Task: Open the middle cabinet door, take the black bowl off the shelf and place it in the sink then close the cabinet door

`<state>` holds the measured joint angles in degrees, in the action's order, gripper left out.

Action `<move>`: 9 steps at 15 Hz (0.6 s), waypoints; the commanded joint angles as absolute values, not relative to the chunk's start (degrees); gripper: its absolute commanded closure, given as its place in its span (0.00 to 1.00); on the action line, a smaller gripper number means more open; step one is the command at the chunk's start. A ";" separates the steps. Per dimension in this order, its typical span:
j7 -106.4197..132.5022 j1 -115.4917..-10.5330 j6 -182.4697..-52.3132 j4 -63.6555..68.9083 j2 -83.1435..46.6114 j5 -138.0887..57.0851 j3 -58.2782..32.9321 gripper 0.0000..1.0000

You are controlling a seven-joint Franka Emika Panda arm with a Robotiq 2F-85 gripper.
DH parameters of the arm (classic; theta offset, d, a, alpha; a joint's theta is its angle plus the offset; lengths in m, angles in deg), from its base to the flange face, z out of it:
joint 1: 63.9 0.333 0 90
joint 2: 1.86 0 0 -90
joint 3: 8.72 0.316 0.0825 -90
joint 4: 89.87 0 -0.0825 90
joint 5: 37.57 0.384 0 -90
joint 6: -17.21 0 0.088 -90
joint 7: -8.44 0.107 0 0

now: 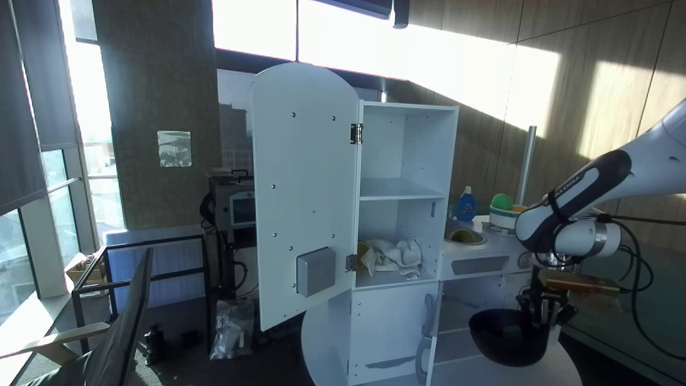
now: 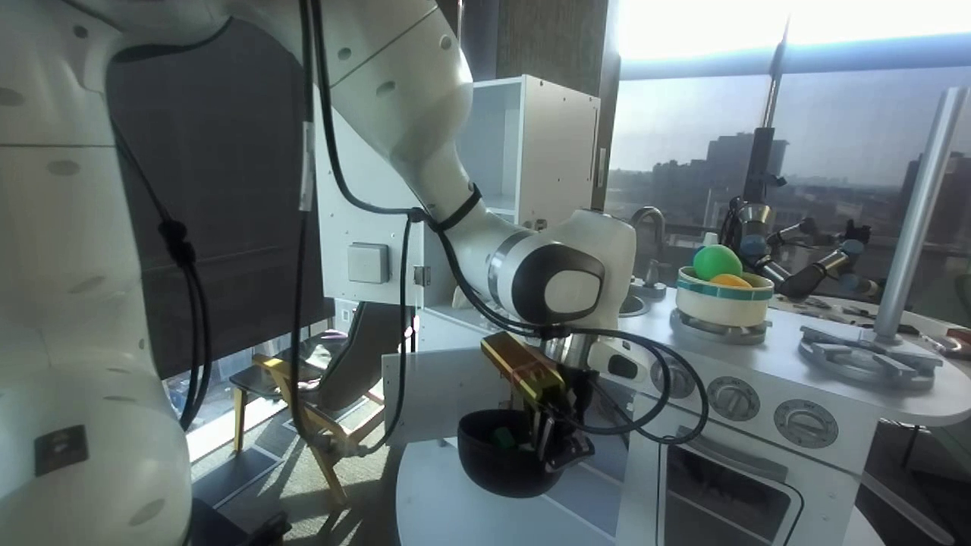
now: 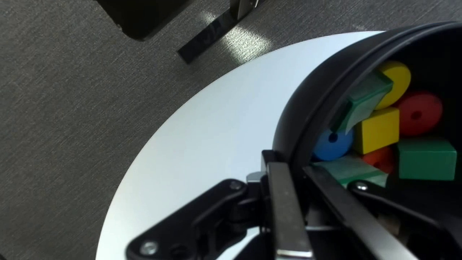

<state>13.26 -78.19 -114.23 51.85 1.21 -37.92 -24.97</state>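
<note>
My gripper (image 3: 294, 167) is shut on the rim of the black bowl (image 3: 302, 104), one finger outside the wall and one inside. Green, yellow, red and blue toy blocks (image 3: 381, 130) lie in the bowl. Both exterior views show the bowl (image 1: 506, 340) hanging in front of the kitchen's lower part, above its white base, with the gripper (image 2: 549, 447) at its side. The middle cabinet door (image 2: 436, 396) stands swung open; a shelf (image 1: 453, 339) shows in the compartment behind. Up on the counter is the sink (image 1: 480, 242), with a dark yellow round thing inside.
The tall arched door (image 1: 305, 182) stands wide open. A white pot (image 2: 722, 307) with a green ball sits on a burner beside the sink, near a metal pole (image 2: 920, 220). A blue bottle (image 1: 467, 206) stands behind the sink. The oven front (image 2: 721, 485) is beside the open compartment.
</note>
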 commanded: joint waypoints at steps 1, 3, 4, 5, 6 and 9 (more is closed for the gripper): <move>10.27 -78.09 -110.64 54.84 10.75 -40.15 -23.64 0.96; 7.90 -77.95 -111.23 56.67 15.22 -40.85 -22.91 0.96; 6.64 -77.85 -111.16 57.60 17.52 -41.11 -22.53 0.96; 4.90 -77.62 -110.78 58.39 19.81 -40.85 -22.28 0.96; 4.03 -77.48 -110.91 59.15 21.85 -40.76 -21.91 0.96; 1.53 -76.69 -108.95 59.97 26.72 -40.22 -21.00 0.96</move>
<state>4.03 -77.55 -111.09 57.85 19.49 -39.87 -21.65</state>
